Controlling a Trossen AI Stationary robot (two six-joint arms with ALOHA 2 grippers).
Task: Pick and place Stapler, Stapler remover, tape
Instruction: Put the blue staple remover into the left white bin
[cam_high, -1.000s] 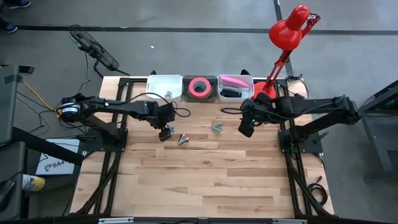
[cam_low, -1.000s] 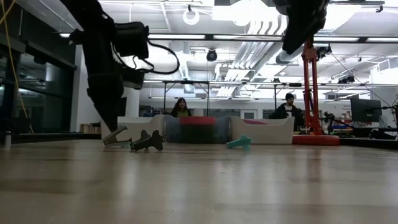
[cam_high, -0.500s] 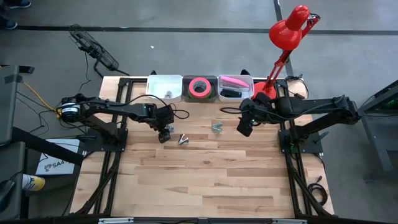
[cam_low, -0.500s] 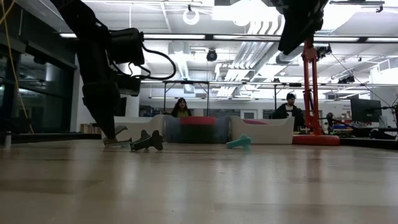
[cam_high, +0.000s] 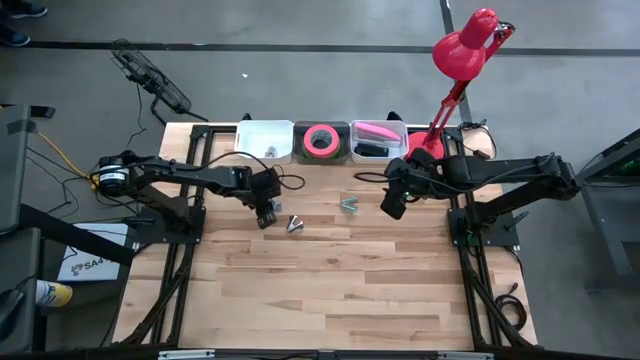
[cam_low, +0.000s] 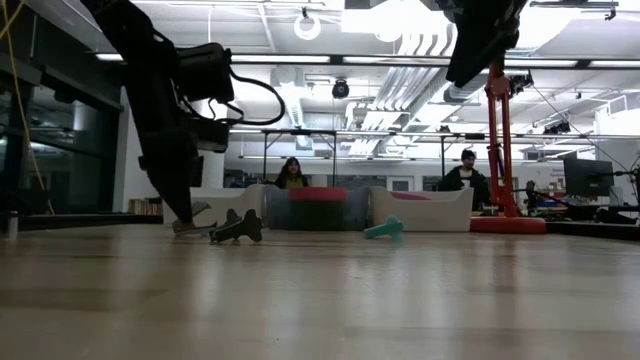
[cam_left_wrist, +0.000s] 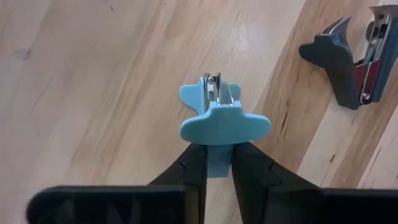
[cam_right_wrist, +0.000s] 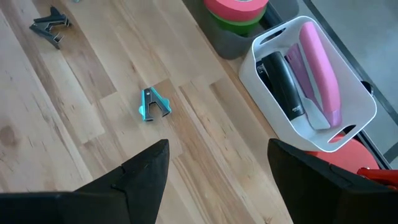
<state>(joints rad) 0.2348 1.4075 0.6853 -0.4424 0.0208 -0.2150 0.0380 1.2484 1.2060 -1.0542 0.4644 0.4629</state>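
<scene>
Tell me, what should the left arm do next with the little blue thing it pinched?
Probably lift it straight up. The left gripper is shut on the light blue plastic staple remover, which looks to be still low on the wooden table, and the white bin it likely belongs in sits farther back.

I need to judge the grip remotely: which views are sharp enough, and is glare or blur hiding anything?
Left wrist view: evenly lit and sharp, showing the left gripper shut on the light-blue staple remover. Low view: bright ceiling lights backlight the arms into silhouettes, and the near tabletop is blurred. High view: even light, but the remover is mostly hidden under the gripper. Right wrist view: clear, no glare.
</scene>
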